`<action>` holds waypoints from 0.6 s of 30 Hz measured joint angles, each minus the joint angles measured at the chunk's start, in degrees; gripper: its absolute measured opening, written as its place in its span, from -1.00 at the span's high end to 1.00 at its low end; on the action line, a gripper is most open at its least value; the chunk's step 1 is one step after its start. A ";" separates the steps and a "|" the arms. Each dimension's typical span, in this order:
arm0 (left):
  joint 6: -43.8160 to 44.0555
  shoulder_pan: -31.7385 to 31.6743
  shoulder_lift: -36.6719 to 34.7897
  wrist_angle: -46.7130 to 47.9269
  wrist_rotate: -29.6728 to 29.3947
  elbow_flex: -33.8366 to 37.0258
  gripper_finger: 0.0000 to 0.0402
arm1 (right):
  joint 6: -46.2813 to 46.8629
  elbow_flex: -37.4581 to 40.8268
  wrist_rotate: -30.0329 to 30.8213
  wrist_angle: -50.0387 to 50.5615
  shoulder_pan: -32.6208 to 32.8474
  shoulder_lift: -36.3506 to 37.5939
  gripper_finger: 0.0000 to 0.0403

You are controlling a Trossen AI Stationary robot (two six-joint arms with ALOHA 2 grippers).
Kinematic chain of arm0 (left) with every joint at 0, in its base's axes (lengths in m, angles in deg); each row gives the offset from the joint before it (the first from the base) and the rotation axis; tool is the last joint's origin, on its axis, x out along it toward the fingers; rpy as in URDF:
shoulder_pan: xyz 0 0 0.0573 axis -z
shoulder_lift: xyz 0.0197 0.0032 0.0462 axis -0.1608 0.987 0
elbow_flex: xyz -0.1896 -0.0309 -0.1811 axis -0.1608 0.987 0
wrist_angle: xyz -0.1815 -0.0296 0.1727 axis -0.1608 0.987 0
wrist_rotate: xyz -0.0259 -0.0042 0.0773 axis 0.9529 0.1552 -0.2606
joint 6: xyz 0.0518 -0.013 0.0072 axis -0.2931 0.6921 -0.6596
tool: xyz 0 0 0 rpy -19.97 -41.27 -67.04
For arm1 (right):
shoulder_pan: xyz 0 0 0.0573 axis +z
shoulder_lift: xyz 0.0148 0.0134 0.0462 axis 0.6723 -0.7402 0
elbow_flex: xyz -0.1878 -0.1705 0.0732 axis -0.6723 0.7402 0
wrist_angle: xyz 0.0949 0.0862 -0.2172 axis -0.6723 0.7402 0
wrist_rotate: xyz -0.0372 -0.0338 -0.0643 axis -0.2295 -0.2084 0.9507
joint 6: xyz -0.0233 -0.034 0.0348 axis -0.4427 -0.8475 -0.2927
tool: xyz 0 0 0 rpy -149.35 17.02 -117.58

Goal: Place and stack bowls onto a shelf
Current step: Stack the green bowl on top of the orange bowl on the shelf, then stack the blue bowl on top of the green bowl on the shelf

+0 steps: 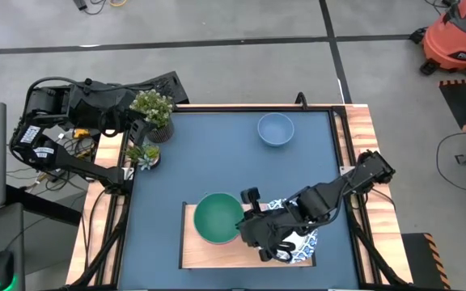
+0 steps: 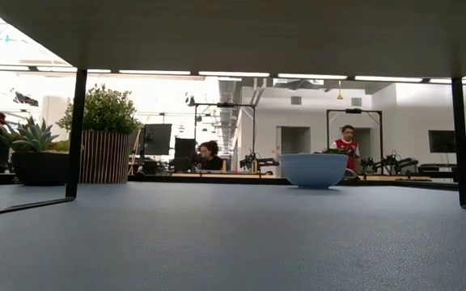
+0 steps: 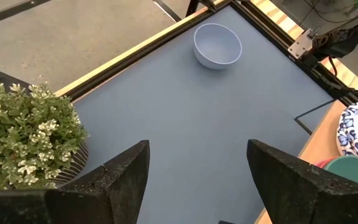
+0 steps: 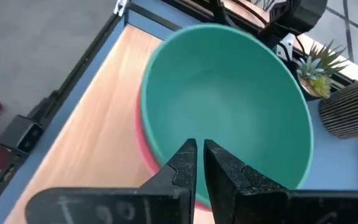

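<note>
A green bowl (image 1: 215,218) sits nested in a pink-red bowl (image 4: 143,144) on the left part of the light-wood shelf (image 1: 196,255) near the table's front edge. My right gripper (image 1: 247,220) is at the green bowl's right rim, nearly shut on it. White plates with blue patterned rims (image 1: 299,245) lie on the shelf's right part, partly hidden under my right arm. A plain pale-blue bowl (image 1: 275,129) rests on its base on the blue surface at the far side. My left gripper (image 3: 197,180) is open and empty, high at the far left by the potted plant. My right gripper pinches the green bowl's rim (image 4: 199,134) on the side toward the table's right, one finger (image 4: 219,163) inside the bowl and one (image 4: 182,163) outside. The fingers come slanting down from the table's right. The bowl sits level in the pink-red bowl on the shelf.
A potted plant with pale flowers (image 1: 152,109) and a small succulent (image 1: 142,153) stand at the far left corner. Thin black frame legs (image 2: 75,133) stand on the blue surface. People sit and stand in the room beyond the table (image 2: 348,145).
</note>
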 joint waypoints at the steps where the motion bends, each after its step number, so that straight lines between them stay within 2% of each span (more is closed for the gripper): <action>1: 0.02 0.00 0.00 0.00 0.02 0.00 -0.26 | 0.09 0.00 1.25 0.03 0.00 0.00 0.74; 7: 0.33 0.00 0.00 -0.02 1.41 0.00 -0.26 | -0.17 -2.49 20.45 3.87 0.01 3.18 0.74; 9: -0.13 0.00 0.02 -0.02 1.73 0.00 -0.26 | 2.38 -3.71 24.11 7.91 -0.67 5.89 0.74; 12: -1.18 0.02 0.02 -0.07 1.59 0.00 -0.26 | 7.97 -4.15 25.20 14.48 -3.44 9.39 0.72; 15: -2.31 0.02 0.02 -0.15 1.38 0.00 -0.26 | 13.39 -4.09 25.17 25.67 -7.22 11.68 0.65; 18: -3.12 0.01 0.02 -0.17 1.36 0.00 -0.26 | 19.31 -3.36 21.62 36.33 -11.86 13.34 0.51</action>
